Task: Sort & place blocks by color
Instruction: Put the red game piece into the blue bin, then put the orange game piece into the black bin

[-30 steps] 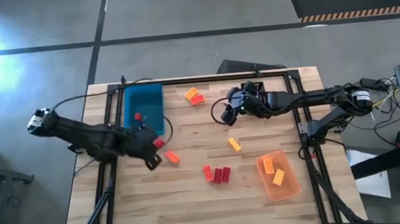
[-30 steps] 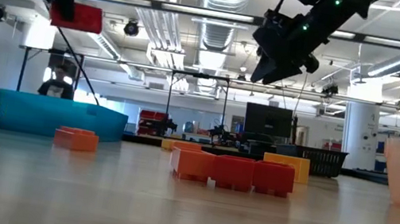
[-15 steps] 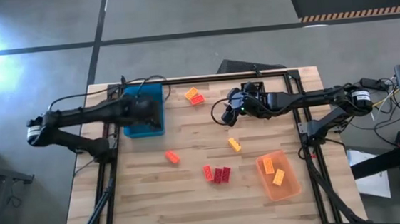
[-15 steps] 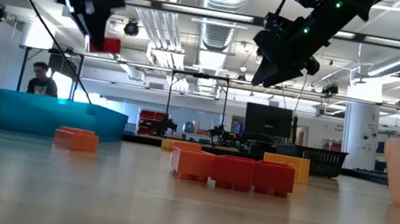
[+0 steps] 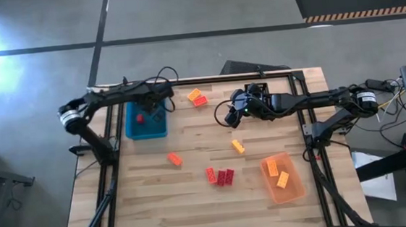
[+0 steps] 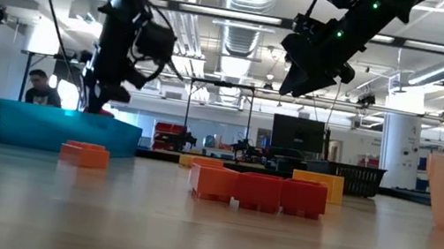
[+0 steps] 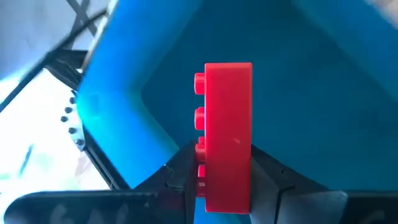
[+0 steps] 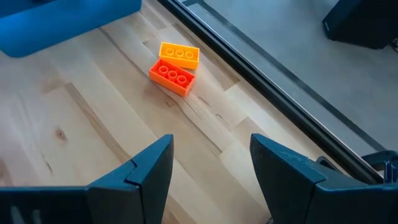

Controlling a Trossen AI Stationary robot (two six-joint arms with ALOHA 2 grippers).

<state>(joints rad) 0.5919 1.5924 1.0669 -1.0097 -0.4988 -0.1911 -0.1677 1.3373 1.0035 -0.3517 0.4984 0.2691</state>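
Overhead, left pincer (image 7: 227, 177) grips red block (image 7: 228, 134) above blue tray (image 5: 145, 114).

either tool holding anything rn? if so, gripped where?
Left tool holds a red block by its lower end, fingers on opposite faces, over the blue tray. Right tool is open and empty.

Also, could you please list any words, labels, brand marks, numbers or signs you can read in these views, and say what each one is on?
None can be read.
The red block held in the left gripper over the blue tray shows only plain studs.
The orange blocks ahead of the right gripper are unmarked too.
Screens and shelves in the room behind the table are too small to read.
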